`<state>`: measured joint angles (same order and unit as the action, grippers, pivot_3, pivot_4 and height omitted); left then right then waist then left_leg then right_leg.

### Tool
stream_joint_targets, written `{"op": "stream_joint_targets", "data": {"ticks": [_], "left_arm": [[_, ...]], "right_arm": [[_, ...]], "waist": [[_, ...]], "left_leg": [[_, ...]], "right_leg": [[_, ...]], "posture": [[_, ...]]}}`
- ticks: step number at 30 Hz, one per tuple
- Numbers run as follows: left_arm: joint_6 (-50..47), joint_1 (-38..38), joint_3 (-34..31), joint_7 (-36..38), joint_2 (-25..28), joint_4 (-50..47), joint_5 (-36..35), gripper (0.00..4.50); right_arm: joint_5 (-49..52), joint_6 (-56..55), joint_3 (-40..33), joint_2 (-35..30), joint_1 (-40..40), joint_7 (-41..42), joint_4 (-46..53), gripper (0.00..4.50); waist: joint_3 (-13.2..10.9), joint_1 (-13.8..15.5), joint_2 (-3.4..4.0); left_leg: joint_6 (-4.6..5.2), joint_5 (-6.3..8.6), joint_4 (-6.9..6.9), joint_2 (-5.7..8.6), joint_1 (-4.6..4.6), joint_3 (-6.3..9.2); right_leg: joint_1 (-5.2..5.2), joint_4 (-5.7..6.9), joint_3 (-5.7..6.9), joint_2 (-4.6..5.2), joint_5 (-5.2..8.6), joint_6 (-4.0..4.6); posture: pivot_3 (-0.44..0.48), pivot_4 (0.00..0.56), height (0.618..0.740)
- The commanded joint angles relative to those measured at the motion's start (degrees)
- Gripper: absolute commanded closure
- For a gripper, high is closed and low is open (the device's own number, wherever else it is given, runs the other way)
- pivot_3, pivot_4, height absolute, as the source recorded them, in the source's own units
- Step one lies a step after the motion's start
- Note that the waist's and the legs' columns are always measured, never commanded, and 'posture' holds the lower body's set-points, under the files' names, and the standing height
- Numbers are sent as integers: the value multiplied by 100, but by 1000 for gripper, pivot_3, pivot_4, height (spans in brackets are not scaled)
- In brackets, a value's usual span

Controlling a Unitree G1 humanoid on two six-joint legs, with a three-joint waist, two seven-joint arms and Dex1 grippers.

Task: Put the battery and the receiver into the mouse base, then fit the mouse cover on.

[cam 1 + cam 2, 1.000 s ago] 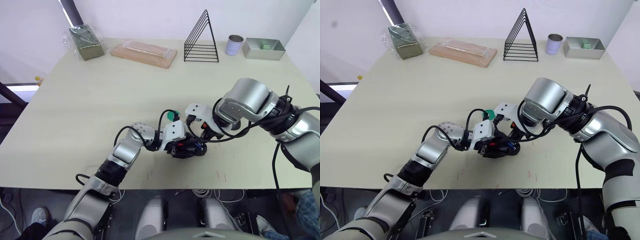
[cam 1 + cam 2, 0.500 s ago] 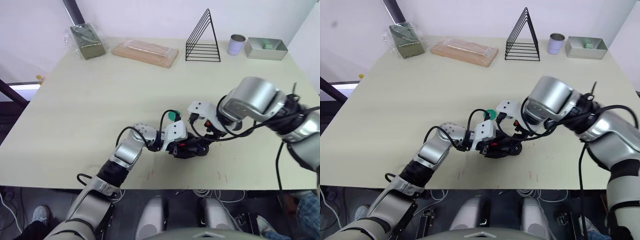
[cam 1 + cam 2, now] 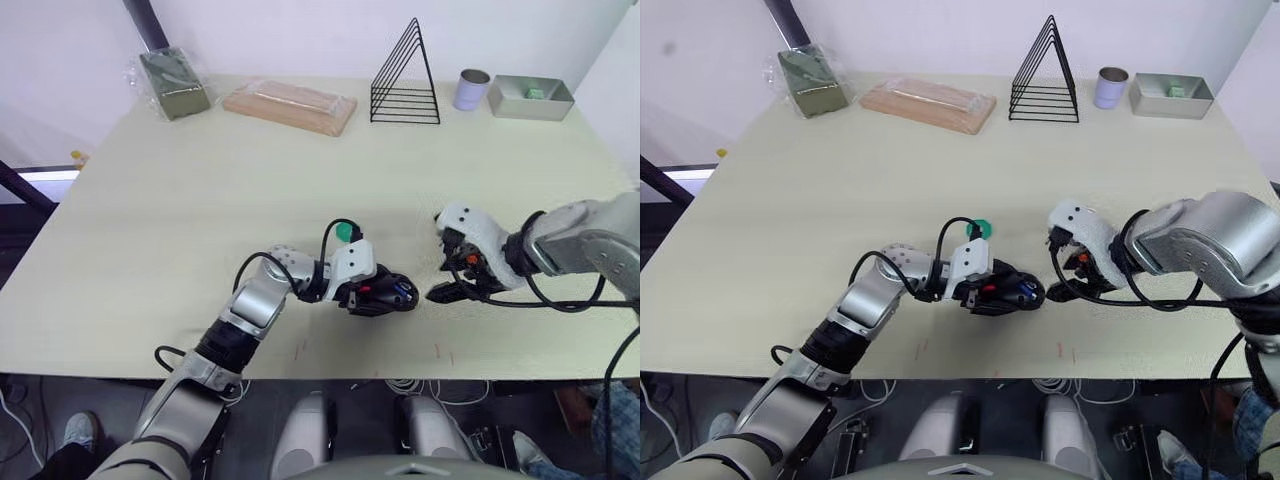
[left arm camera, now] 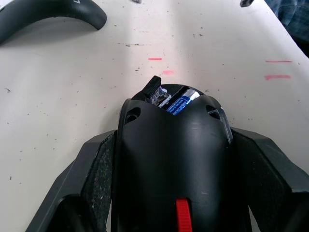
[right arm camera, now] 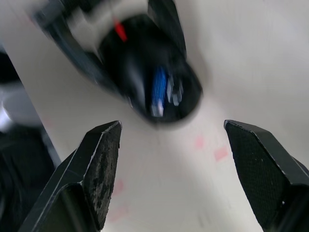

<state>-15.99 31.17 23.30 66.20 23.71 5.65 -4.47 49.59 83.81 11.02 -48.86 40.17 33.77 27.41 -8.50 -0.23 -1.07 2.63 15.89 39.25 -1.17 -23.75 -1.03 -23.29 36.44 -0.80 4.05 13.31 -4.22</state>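
- Clamping the mouse base (image 4: 171,159) between its fingers, the left gripper (image 3: 362,290) is pinning it to the counter (image 3: 200,200) so it cannot slide.
- Sitting in the base's open hollow are the blue battery (image 4: 181,103) and, beside it, the receiver (image 4: 158,96).
- Hovering just beside the base with fingers spread and empty, the right gripper (image 5: 169,169) is probably free to fetch the mouse cover (image 4: 48,17).

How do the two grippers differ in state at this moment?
The left gripper is shut on the mouse base, one finger on each side of it; the right gripper is open and holds nothing. The left rests at the base on the table; the right sits apart from the base, with bare table between them. The battery lies in the base's hollow. Both grippers have two black fingers.
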Motion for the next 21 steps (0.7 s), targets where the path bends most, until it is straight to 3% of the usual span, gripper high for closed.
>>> {"op": "stream_joint_targets", "data": {"ticks": [1, 4, 9, 12, 13, 14, 19, 20, 21], "left_arm": [[1, 72, -6, 53, 51, -29, -4, 1066], [14, 113, -9, 77, 68, 14, -6, 1066], [44, 137, -14, 110, 77, 95, -2, 1066], [56, 124, -8, 114, 88, 114, 15, 1066], [57, 117, -9, 115, 95, 109, 17, 1066], [60, 113, -11, 119, 104, 106, 18, 1066], [64, 107, -11, 123, 126, 86, 22, 1066], [67, 107, -10, 124, 129, 84, 24, 1066], [68, 109, -11, 123, 129, 86, 24, 1066]], "right_arm": [[-161, -964, -908, 280, -841, -218, 619, 938], [-408, -1694, -1210, 656, -1617, -388, 890, 938], [-1187, -2906, -899, 681, -2645, -193, 878, 938], [-1599, -3817, -795, 1121, -3093, -208, 615, 938], [-1742, -4015, -721, 1214, -3177, -204, 558, 1431], [-1799, -4098, -682, 1308, -3218, -225, 513, 1534], [-2025, -4388, -524, 1680, -3222, -233, 307, 3891], [-2030, -4398, -502, 1753, -3193, -245, 285, 4208], [-2031, -4406, -481, 1813, -3159, -246, 266, 4208]], "waist": [[0, 22, -1], [0, 21, -1], [1, 30, -2], [2, 28, -2], [1, 27, 1], [1, 24, 0], [1, 18, 0], [1, 19, 0], [1, 20, 0]], "left_leg": [[0, 0, 1, -1, 0, 2], [0, 0, 0, 1, 1, -8], [0, 0, 3, 18, 5, -8], [0, 0, 6, 15, 9, -5], [0, 0, 6, 16, 10, -5], [0, 0, 6, 16, 12, -8], [0, -1, 10, 16, 13, -11], [0, -1, 10, 16, 13, -10], [0, -1, 10, 16, 13, -9]], "right_leg": [[1, 0, 2, 0, 0, 0], [1, 0, -5, -2, 0, -1], [3, 1, -7, -4, 1, -2], [7, 2, -7, -11, 2, -2], [7, 2, -8, -13, 1, -2], [7, 5, -12, -13, 2, -2], [7, 7, -16, -13, 2, -2], [7, 7, -16, -14, 2, -2], [7, 7, -15, -14, 2, -2]], "posture": [[0, 150, 740], [0, 150, 740], [0, 150, 740], [0, 150, 740], [0, 150, 740], [0, 150, 740], [0, 150, 740], [0, 150, 740], [0, 150, 740]]}}
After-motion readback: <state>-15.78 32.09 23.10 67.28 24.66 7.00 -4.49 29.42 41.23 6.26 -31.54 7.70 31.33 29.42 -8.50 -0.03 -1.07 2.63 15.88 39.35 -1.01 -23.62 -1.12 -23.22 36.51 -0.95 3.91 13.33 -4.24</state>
